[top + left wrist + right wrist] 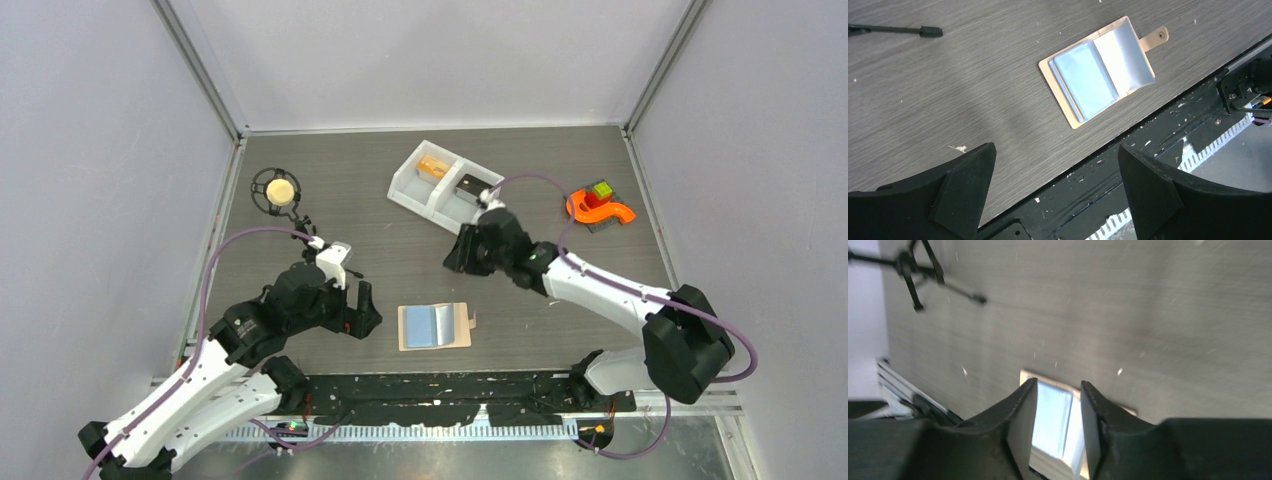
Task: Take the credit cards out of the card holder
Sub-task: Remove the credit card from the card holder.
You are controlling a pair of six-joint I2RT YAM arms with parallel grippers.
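Note:
The beige card holder point(435, 326) lies open and flat on the table near the front edge, its light blue lining up and its snap tab to the right. It also shows in the left wrist view point(1098, 75) and, blurred, past the right fingers point(1053, 415). An orange-tan credit card point(433, 167) and a dark one point(470, 187) lie in the two compartments of the white bin point(410, 187). My left gripper point(360, 303) point(1055, 150) stands wide open left of the holder, holding nothing. My right gripper point(460, 255) point(1058, 385) hovers between bin and holder, jaws apart and empty.
A black stand holding a yellowish ball point(280, 190) sits at the back left; its legs appear in the right wrist view point(923, 270). An orange piece with a green cube point(598, 205) lies at the back right. The black base rail point(450, 390) runs along the front edge.

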